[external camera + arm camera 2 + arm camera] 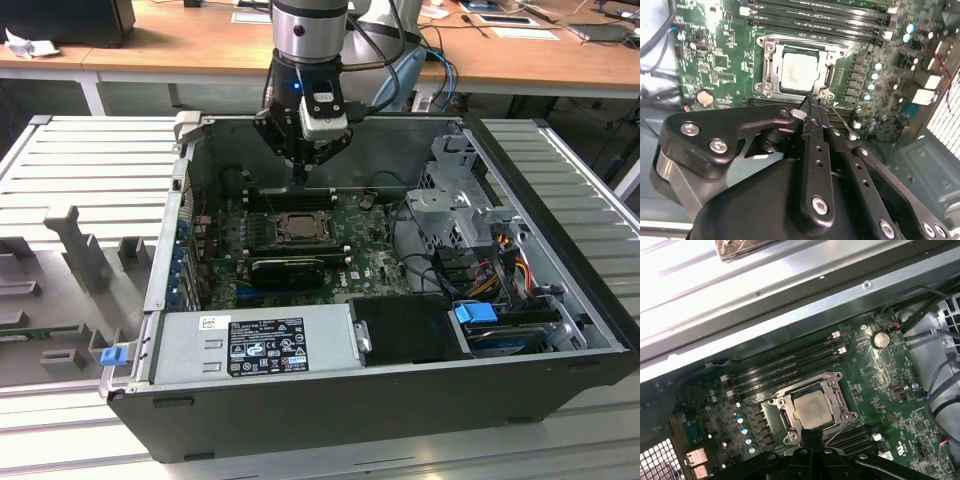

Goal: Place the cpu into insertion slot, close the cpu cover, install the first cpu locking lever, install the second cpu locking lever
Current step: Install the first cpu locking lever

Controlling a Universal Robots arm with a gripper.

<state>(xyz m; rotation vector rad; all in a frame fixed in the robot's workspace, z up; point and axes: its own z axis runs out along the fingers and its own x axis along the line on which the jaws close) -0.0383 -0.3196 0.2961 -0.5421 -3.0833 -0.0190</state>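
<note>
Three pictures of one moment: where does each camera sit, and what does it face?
Exterior view: off the arm, looking down into the open computer case; arm and gripper show.
Second wrist view: on the arm, facing the cpu past the gripper.
First wrist view: on the arm, facing the cpu; gripper shows.
All share the cpu.

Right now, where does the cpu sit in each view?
Exterior view: the cpu lies close below the hand.
First wrist view: the cpu sits inside the cpu cover, just beyond the hand.
Second wrist view: the cpu sits likewise, just beyond the hand.
Shared landmark: the long memory slots alongside.
</note>
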